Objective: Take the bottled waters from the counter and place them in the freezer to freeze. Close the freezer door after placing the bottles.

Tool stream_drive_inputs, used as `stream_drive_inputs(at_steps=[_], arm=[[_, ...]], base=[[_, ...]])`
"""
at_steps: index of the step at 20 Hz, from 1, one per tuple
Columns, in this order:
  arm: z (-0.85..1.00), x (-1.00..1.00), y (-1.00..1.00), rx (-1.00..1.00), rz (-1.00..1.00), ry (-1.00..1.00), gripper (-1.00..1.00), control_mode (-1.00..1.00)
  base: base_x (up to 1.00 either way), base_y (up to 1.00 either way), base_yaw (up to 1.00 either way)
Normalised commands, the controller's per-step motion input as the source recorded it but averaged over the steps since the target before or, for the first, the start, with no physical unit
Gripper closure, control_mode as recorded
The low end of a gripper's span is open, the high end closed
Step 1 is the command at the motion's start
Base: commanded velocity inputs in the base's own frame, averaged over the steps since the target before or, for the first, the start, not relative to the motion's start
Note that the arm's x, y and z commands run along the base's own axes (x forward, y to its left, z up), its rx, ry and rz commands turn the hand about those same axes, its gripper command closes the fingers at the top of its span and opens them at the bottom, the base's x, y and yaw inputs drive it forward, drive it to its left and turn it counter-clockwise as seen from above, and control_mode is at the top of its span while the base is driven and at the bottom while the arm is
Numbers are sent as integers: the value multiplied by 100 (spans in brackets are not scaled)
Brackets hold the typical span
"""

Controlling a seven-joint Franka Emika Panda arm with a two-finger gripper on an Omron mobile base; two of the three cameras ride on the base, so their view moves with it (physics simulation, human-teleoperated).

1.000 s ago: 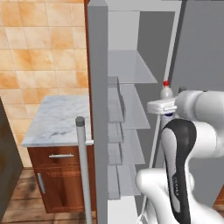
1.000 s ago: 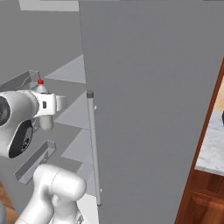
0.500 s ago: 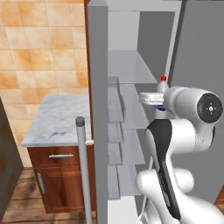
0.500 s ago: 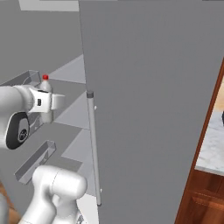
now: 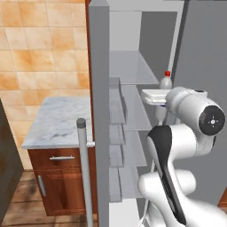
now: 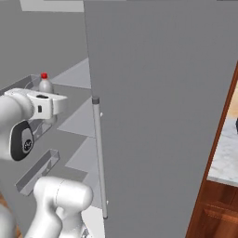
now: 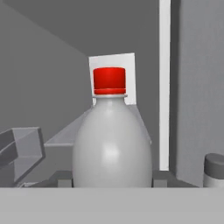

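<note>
My gripper (image 5: 158, 96) is shut on a bottled water (image 5: 166, 82), a pale greyish bottle with a red cap, and holds it upright in front of the open freezer (image 5: 133, 71), at the level of a middle shelf. From the right base view the bottle (image 6: 45, 85) rises above the gripper (image 6: 46, 101). In the hand view the bottle (image 7: 111, 140) stands right between my fingertips (image 7: 159, 178). The freezer door (image 5: 98, 111) stands open to the left, bins on its inner side. The marble counter (image 5: 57, 119) lies left of the door.
The twin grey door (image 6: 158, 116) with its bar handle (image 6: 98, 158) is shut to the right of the opening. A door bin (image 6: 37, 171) sits low on the left. A small grey round-topped thing (image 7: 214, 168) shows beside the bottle. Wooden cabinets (image 5: 62, 177) carry the counter.
The hand has carried the bottle a little higher. The wrist has turned, and the grip has stayed shut.
</note>
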Motion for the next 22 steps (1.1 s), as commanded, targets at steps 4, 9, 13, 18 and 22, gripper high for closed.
stream_drive_inputs(at_steps=[4,9,13,18,22], arm=[[26,6,0,0,0,-7,100,-100],[8,21,0,-5,1,-8,100,-100],[10,17,2,-2,-1,0,100,-100],[29,38,0,0,-5,0,100,-100],[17,40,6,1,0,0,100,-100]], base=[[0,0,0],[0,0,0],[0,0,0],[0,0,0],[0,0,0]])
